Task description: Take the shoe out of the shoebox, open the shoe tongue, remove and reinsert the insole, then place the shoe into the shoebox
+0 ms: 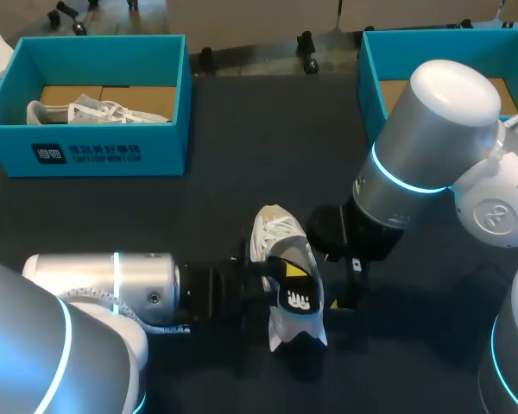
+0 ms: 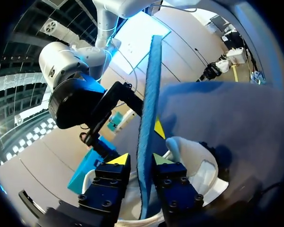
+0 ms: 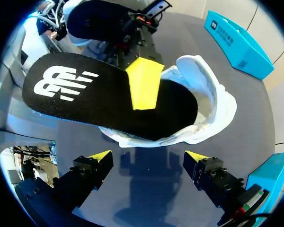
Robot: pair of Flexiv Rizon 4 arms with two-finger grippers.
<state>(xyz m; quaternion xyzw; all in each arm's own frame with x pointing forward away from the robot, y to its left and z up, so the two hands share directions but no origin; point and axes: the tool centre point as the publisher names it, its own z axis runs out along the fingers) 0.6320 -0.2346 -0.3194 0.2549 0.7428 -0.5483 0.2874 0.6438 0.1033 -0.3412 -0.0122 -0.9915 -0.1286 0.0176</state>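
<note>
Nearest you in the head view, your left gripper point(image 1: 246, 280) comes in low from the left and is closing on the insole point(image 1: 298, 297). The left wrist view confirms this: the yellow tips are on either side of the insole with a gap still left, and it stands edge-on between them with its blue underside showing. The head view cannot show that gap.

The right wrist view gives you the other face, black with a white logo, and one of the left gripper's fingers point(image 3: 143, 82) lies flat across it. There the plain end of the insole sits inside the opening of the white shoe point(image 3: 213, 109) and the logo end juts out past it.

The shoe rests on the black table point(image 1: 198, 216), near its middle and outside either box. Its laced end points toward the far side.

Your right gripper point(image 3: 148, 158) is spread wide and holds nothing — only dark table shows between its tips. It sits just beside the shoe, on the side away from the left gripper. In the head view most of it is hidden under the right arm.

Farther back stand two blue boxes. The left shoebox point(image 1: 104, 153) holds a second white shoe point(image 1: 95, 110) on a cardboard floor — only the head view sees inside it. The right shoebox point(image 1: 371, 69) is partly covered by the right arm, and you cannot tell its contents.
</note>
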